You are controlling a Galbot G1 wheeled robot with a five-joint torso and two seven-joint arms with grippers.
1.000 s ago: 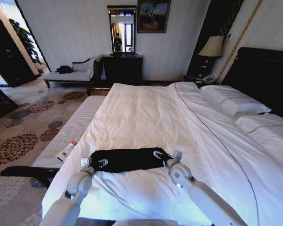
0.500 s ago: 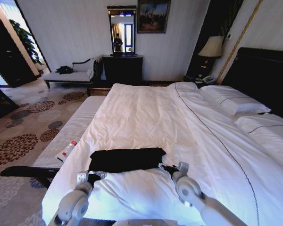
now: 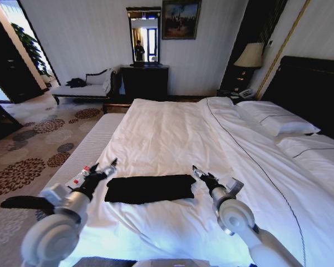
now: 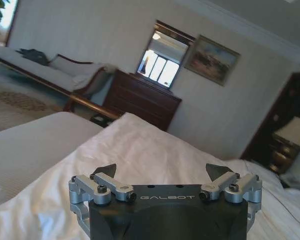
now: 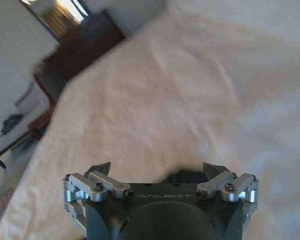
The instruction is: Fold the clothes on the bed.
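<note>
The clothes (image 3: 150, 188) are one black T-shirt lying as a flat, narrow folded band near the foot of the white bed (image 3: 172, 133). My left gripper (image 3: 104, 167) hovers open just off the band's left end, holding nothing. Just off the right end, my right gripper (image 3: 202, 173) is open too. In the left wrist view the left gripper (image 4: 162, 170) has its fingers spread wide over white duvet (image 4: 140, 145). In the right wrist view the right gripper (image 5: 157, 167) is spread, with a dark bit of the clothes (image 5: 186, 176) showing just past its body.
A small white tube with a red cap (image 3: 79, 178) lies on the pale bench (image 3: 86, 147) by the bed's left side, close under my left arm. Pillows (image 3: 275, 119) and a dark headboard (image 3: 317, 83) stand to the right. A dresser (image 3: 145, 80) and chaise (image 3: 80, 88) line the far wall.
Both grippers were at the shirt's near corners, drew back toward me, and have now lifted and spread out past its two ends. The shirt lies let go, about as wide as before.
</note>
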